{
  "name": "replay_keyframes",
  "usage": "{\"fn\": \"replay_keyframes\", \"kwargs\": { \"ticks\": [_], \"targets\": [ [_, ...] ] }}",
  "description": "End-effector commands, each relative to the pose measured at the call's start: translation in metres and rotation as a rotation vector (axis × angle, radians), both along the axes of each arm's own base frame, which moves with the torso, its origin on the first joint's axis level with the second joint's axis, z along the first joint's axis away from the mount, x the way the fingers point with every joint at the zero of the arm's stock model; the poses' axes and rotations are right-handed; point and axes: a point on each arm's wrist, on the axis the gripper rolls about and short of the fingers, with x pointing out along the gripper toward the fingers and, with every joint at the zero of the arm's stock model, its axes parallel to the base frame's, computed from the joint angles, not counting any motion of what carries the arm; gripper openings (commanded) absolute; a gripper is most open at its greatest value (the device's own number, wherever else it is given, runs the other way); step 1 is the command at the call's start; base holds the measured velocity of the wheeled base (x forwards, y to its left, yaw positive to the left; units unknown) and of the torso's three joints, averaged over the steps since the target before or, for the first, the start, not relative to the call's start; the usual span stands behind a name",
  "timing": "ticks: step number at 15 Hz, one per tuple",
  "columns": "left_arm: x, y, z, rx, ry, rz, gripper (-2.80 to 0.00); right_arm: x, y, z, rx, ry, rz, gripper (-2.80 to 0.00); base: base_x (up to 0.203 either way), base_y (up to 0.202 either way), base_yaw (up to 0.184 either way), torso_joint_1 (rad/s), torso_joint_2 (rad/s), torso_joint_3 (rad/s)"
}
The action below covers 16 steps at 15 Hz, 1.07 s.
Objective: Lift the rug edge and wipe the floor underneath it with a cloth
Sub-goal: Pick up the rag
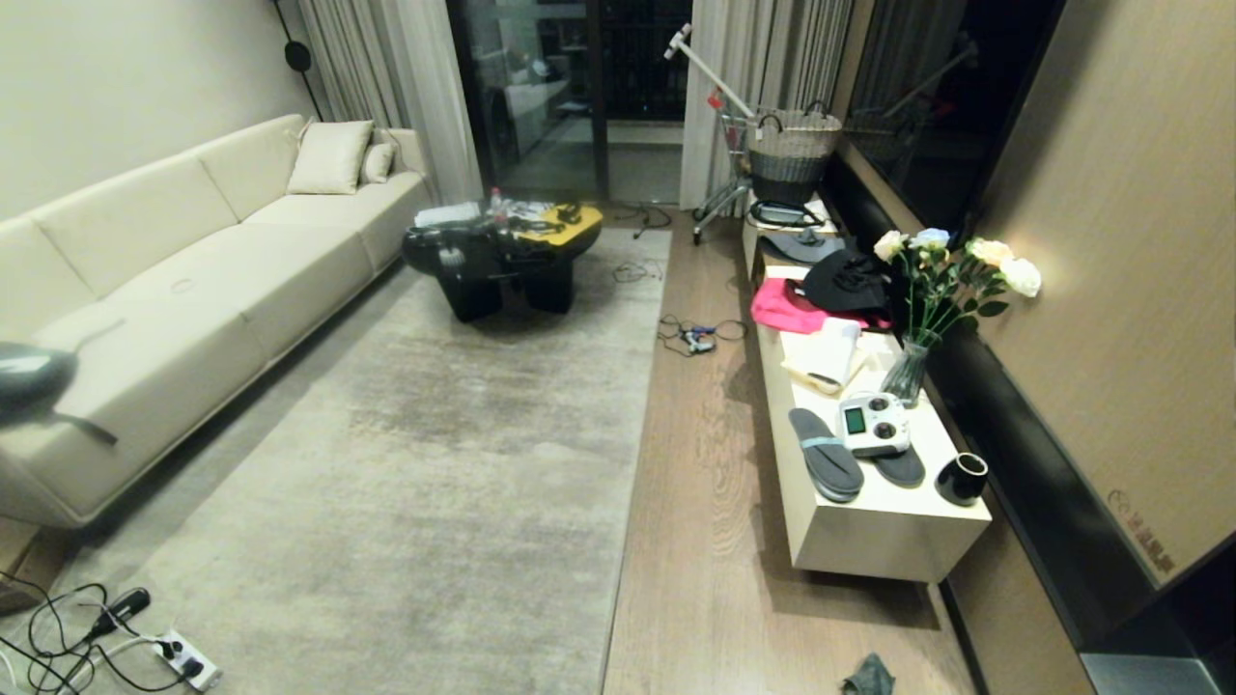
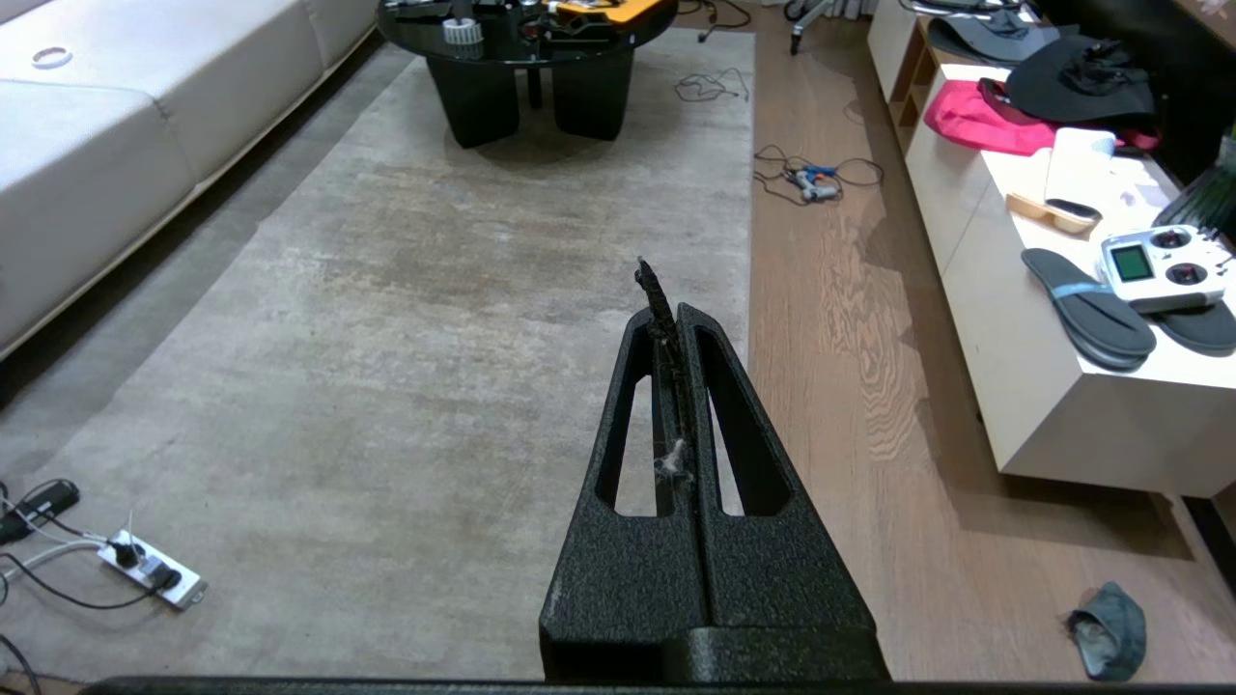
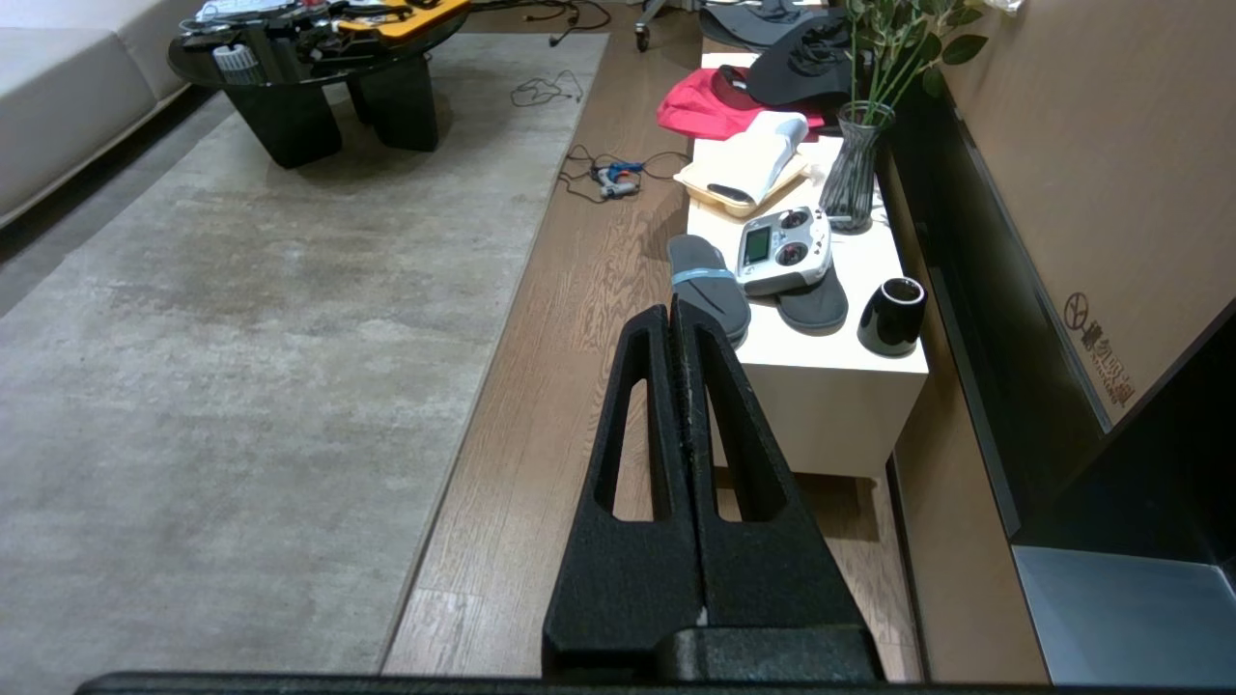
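Observation:
The pale grey-beige rug (image 1: 435, 463) covers the middle of the room, and its straight right edge runs along the wood floor (image 1: 705, 463). A small dark grey-green cloth (image 1: 869, 676) lies crumpled on the floor near the bottom right, past the end of the white cabinet. In the left wrist view my left gripper (image 2: 676, 311) hangs shut and empty above the rug (image 2: 386, 338) near its edge, with the cloth (image 2: 1110, 627) far off to its side. My right gripper (image 3: 671, 309) is shut and empty above the floor strip (image 3: 541, 367). Neither gripper shows in the head view.
A low white cabinet (image 1: 956, 541) along the right wall carries slippers, a remote controller (image 1: 874, 425), a black cup (image 1: 963, 478) and a flower vase. A cream sofa (image 1: 174, 280) stands on the left and a black coffee table (image 1: 502, 251) at the rug's far end. A power strip (image 1: 183, 661) and a cable tangle (image 1: 697, 336) lie on the ground.

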Motion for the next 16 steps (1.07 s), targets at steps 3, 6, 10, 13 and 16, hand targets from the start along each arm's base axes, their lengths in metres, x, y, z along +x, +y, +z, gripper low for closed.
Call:
{"fn": "replay_keyframes", "kwargs": {
  "ticks": [3,6,10,13,16],
  "targets": [
    [0.0001,0.0,0.0001,-0.001,0.0,0.0,-2.8,0.0,0.0,0.0,0.0,0.0,0.001,-2.8,0.0,0.0,0.0,0.0,0.0,0.0],
    [0.0001,0.0,0.0001,-0.001,0.0,0.0,-2.8,0.0,0.0,0.0,0.0,0.0,0.001,-2.8,0.0,0.0,0.0,0.0,0.0,0.0],
    [0.0001,0.0,0.0001,-0.001,0.0,0.0,-2.8,0.0,0.0,0.0,0.0,0.0,0.001,-2.8,0.0,0.0,0.0,0.0,0.0,0.0],
    [0.0001,0.0,0.0001,-0.001,0.0,0.0,-2.8,0.0,0.0,0.0,0.002,0.0,0.001,-2.8,0.0,0.0,0.0,-0.031,0.05,0.042],
    [0.0001,0.0,0.0001,-0.001,0.0,0.0,-2.8,0.0,0.0,0.0,0.002,0.0,0.001,-2.8,0.0,0.0,0.0,-0.125,0.32,0.175]
  ]
}}
